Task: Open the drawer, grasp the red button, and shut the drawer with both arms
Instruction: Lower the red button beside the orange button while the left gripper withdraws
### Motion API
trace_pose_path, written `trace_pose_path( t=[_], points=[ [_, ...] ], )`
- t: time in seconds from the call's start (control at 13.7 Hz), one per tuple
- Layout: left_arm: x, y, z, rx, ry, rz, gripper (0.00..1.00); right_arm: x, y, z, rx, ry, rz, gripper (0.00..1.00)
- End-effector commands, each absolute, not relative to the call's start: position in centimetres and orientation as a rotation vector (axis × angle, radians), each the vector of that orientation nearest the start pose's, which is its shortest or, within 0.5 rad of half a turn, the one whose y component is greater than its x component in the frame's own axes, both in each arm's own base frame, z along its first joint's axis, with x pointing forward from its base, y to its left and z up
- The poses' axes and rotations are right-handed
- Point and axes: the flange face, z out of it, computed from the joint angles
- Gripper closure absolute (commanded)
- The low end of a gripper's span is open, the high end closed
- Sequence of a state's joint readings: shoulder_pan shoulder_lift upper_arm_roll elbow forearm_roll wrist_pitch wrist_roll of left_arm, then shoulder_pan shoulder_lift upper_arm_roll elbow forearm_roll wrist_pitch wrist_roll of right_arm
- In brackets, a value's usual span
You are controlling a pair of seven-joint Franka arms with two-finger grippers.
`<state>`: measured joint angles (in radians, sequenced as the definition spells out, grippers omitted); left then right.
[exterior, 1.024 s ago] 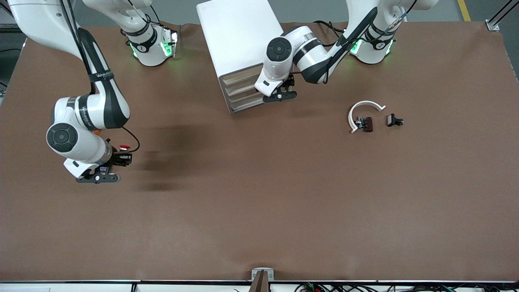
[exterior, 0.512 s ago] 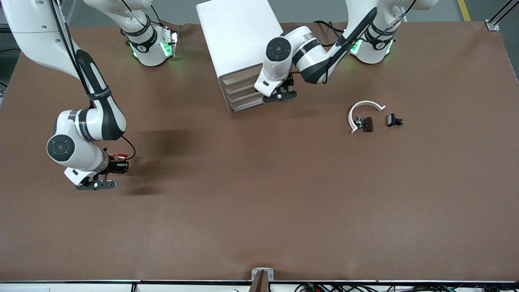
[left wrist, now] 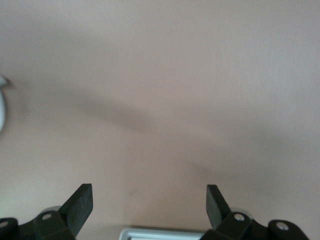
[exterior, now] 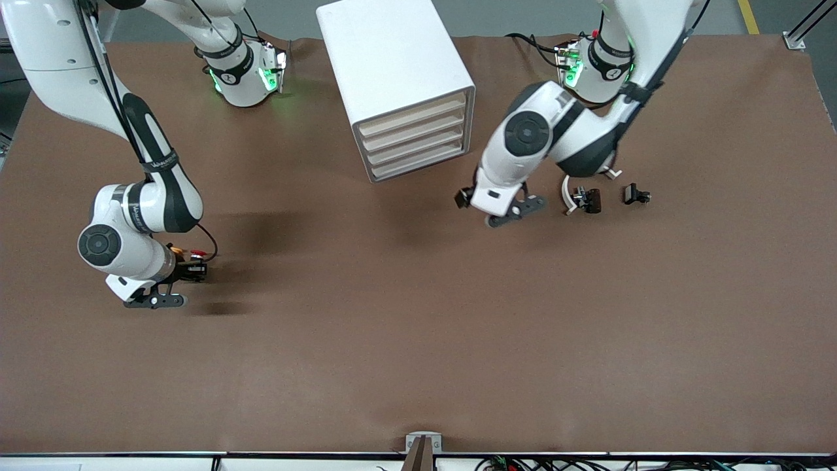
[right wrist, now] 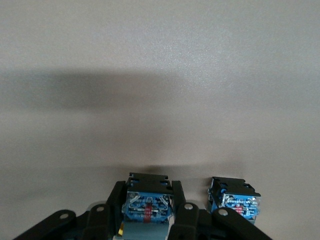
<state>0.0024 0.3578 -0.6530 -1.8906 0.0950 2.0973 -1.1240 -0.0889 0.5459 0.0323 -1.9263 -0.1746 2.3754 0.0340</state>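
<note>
The white cabinet (exterior: 392, 59) stands at the table's back middle; all four beige drawer fronts (exterior: 415, 137) sit flush, shut. My right gripper (exterior: 191, 268) is low over the table at the right arm's end. It is shut on the button, whose red cap (exterior: 195, 252) shows beside the wrist. The right wrist view shows its black-and-blue body (right wrist: 147, 205) between the fingers (right wrist: 184, 210). My left gripper (exterior: 503, 212) hangs open and empty over bare table between the cabinet and a white arc piece. Its fingers (left wrist: 80, 202) stand wide apart.
A second black-and-blue button body (right wrist: 235, 199) is part of the button in my right gripper. A bit of orange (exterior: 171, 248) shows at the right wrist's edge. A white arc piece (exterior: 566, 193) and two small dark parts (exterior: 588, 199) (exterior: 636, 194) lie toward the left arm's end.
My left arm has swung away from the cabinet front toward its own end of the table, uncovering the shut drawers. My right gripper has sunk a little with the button.
</note>
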Motion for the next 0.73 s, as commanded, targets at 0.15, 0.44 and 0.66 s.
trace_pose_path(
  t=[0.15,0.44,0.66],
  points=[
    [58.2,-25.1,41.3,-3.072,-0.742,0.053,0.0,61.8,-4.6,18.9,-3.234,-0.064,0.14,0.86],
    [61.6,-14.3,47.4,-3.064,-0.648,0.007,0.0,61.7,-4.4,18.7,-3.232,-0.063,0.147,0.35],
    [61.6,-9.8,53.5,-3.054,-0.513,0.024,0.0,61.6,-4.4,18.7,-3.233,-0.052,0.164,0.0]
  ],
)
